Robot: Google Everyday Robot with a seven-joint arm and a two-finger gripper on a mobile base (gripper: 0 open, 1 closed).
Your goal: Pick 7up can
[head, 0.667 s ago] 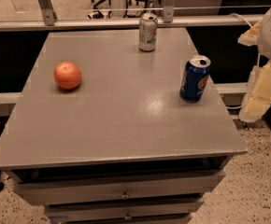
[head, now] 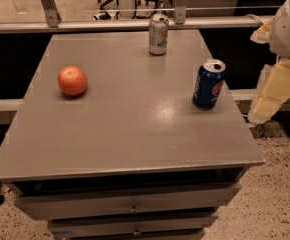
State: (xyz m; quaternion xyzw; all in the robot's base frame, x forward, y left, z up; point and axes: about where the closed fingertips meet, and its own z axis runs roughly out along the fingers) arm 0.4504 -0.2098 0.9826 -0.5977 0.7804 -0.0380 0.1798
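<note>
The 7up can [head: 158, 34] is a silvery-white can with faint green markings. It stands upright at the far edge of the grey table [head: 125, 129], right of the middle. My gripper [head: 272, 91], cream-coloured under a white arm housing, hangs off the table's right side. It is level with the blue can and well to the right and front of the 7up can. It holds nothing that I can see.
A dark blue can with a red-white logo [head: 209, 84] stands upright near the table's right edge, between my gripper and the table's middle. An orange fruit [head: 73, 80] lies on the left. A railing [head: 110, 25] runs behind the table. Drawers [head: 130, 204] sit below the front edge.
</note>
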